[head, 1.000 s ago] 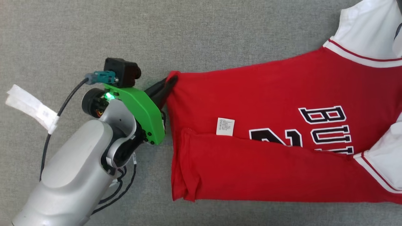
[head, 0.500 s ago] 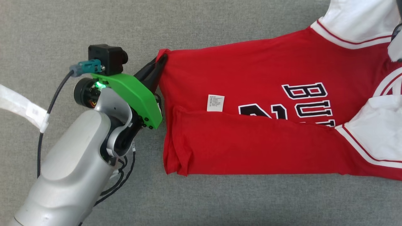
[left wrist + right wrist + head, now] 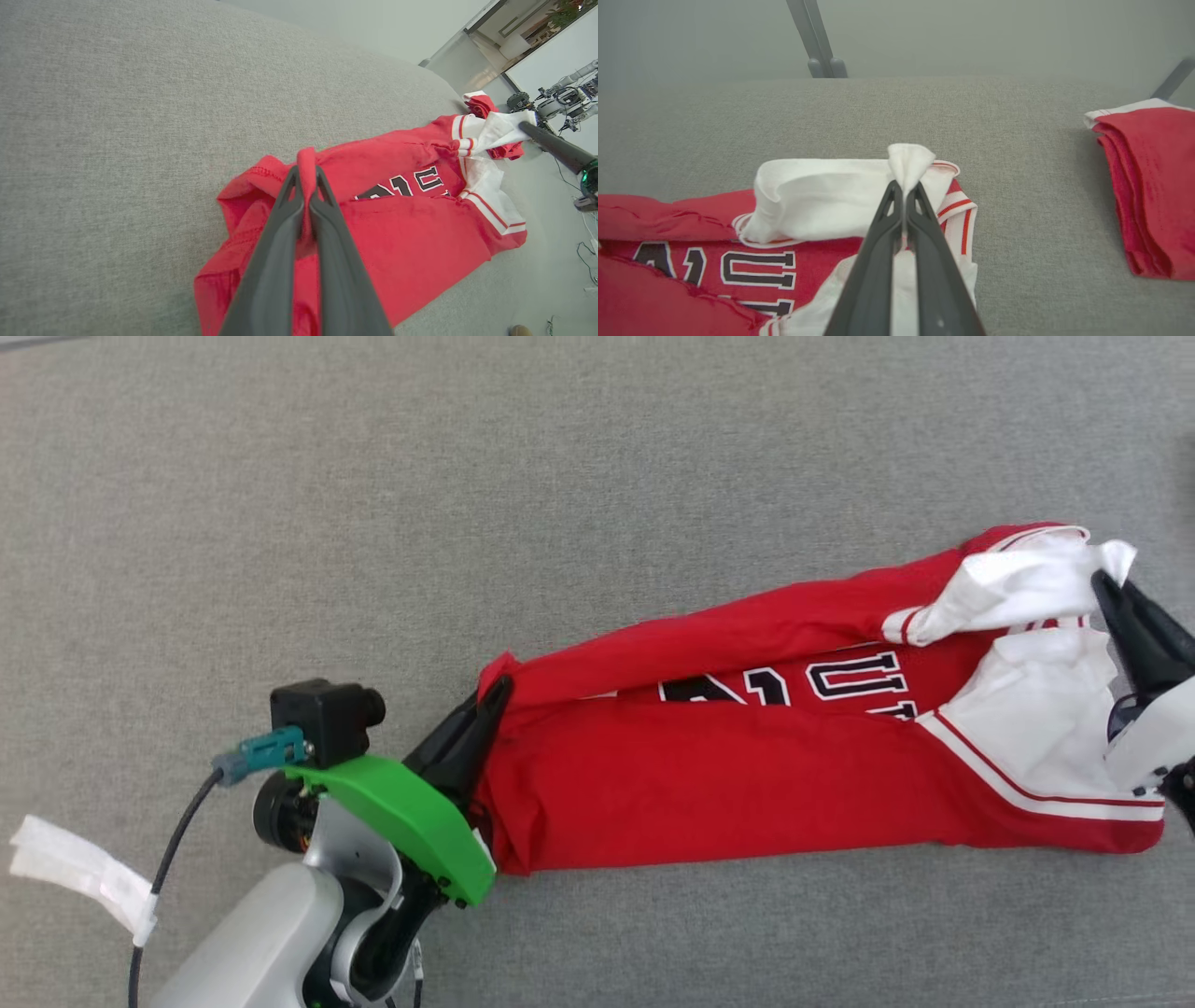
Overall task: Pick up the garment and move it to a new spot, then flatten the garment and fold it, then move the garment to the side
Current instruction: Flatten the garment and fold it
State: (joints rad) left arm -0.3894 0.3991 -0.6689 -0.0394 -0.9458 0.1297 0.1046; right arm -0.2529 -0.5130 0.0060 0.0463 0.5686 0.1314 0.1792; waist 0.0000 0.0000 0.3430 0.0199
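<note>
The garment (image 3: 747, 784) is a red jersey with white sleeves and black lettering, stretched lengthwise across the grey cloth surface and folded along its length. My left gripper (image 3: 495, 695) is shut on the red hem corner at the garment's left end; in the left wrist view the hem (image 3: 306, 163) is pinched between the two dark fingers. My right gripper (image 3: 1106, 583) is shut on a white sleeve corner at the right end; in the right wrist view that white fabric (image 3: 909, 163) bunches above the fingertips.
A second folded red garment (image 3: 1148, 186) lies to the right in the right wrist view. White tape (image 3: 79, 873) wraps the left arm's cable. Grey cloth (image 3: 467, 523) spreads wide beyond the jersey. Metal legs (image 3: 817, 42) stand at the far edge.
The upper long edge of the jersey has come over toward me, so the garment is narrower and most lettering is covered. The head view has pulled back, bringing the right gripper into sight.
</note>
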